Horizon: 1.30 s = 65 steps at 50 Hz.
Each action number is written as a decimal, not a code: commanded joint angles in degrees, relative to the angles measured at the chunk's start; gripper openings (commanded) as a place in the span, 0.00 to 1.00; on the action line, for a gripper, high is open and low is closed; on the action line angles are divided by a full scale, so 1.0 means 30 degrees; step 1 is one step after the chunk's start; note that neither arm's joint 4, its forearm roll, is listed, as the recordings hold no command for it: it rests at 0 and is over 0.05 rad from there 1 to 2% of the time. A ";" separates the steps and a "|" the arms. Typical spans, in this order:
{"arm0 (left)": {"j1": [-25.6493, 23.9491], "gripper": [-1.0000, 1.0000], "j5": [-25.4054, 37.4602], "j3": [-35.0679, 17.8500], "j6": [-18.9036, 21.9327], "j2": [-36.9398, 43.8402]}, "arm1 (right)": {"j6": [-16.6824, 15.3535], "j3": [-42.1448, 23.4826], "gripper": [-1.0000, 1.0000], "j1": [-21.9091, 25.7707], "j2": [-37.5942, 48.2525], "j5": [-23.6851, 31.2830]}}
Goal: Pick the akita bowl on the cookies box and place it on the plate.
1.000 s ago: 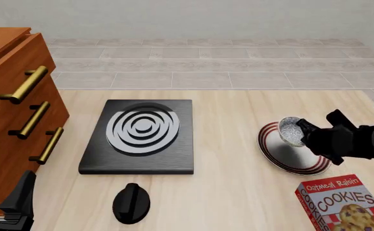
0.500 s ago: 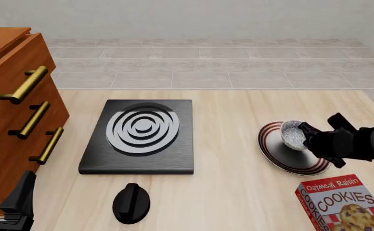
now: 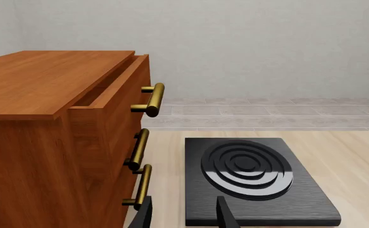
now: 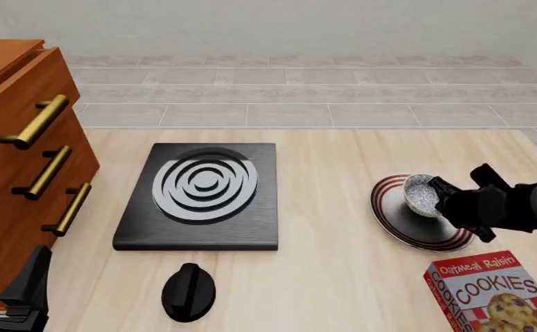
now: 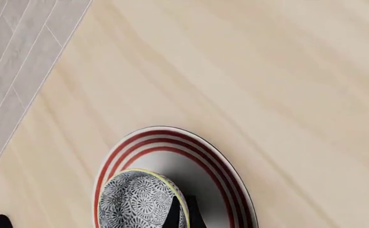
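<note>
The akita bowl (image 4: 420, 194) hangs tilted over the plate (image 4: 406, 232), with its speckled inside turned toward the left. My right gripper (image 4: 437, 198) is shut on the bowl's rim, reaching in from the right edge. In the right wrist view the bowl (image 5: 137, 202) sits low over the plate's left part, covering part of the red rings (image 5: 171, 138), and a dark finger (image 5: 173, 216) pinches its rim. I cannot tell whether the bowl touches the plate. The cookies box (image 4: 494, 294) lies at the front right, bare on top. My left gripper (image 3: 184, 219) is open at the front left.
A black slab with white rings (image 4: 204, 194) lies mid-table, with a black knob (image 4: 188, 291) in front of it. A wooden cabinet with brass handles (image 4: 28, 159) fills the left side, its top drawer slightly open (image 3: 108, 95). Pale floor tiles lie beyond the table's far edge.
My right gripper has sunk a little toward the plate with the bowl in it, mostly during the first half second. The left arm has stayed still.
</note>
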 commanded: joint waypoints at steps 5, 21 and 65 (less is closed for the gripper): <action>0.0000 1.00 0.0000 0.0000 0.0000 0.0000 | -0.0115 -0.0224 0.00 -0.0143 0.0711 -0.0032; 0.0000 1.00 0.0000 0.0000 0.0000 0.0000 | -0.0049 0.0002 0.00 0.0122 0.0807 -0.0291; 0.0000 1.00 0.0000 0.0000 0.0000 0.0000 | -0.1690 0.2909 1.00 -0.1110 -1.3357 0.5215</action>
